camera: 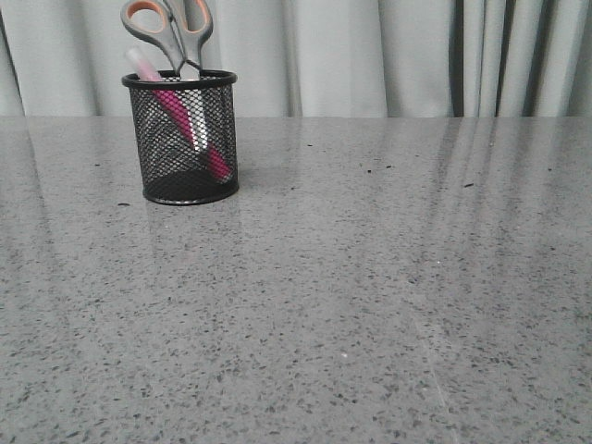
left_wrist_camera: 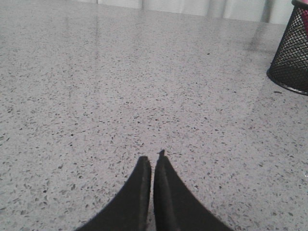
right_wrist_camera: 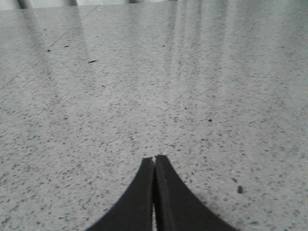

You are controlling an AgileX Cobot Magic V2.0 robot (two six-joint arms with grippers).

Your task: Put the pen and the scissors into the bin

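The black mesh bin (camera: 182, 139) stands at the far left of the table. Inside it the pink pen (camera: 190, 129) leans, its pale cap above the rim. The scissors (camera: 169, 30) stand blades-down in the bin, grey handles with orange-lined loops sticking up. Neither arm shows in the front view. In the left wrist view my left gripper (left_wrist_camera: 152, 161) is shut and empty over bare table, and the bin (left_wrist_camera: 292, 53) lies well off to one side. My right gripper (right_wrist_camera: 155, 159) is shut with nothing in it, low over bare tabletop.
The grey speckled table (camera: 370, 296) stretches across the front view. Pale curtains (camera: 370, 55) hang behind its far edge. A few dark specks (camera: 379, 168) dot the surface.
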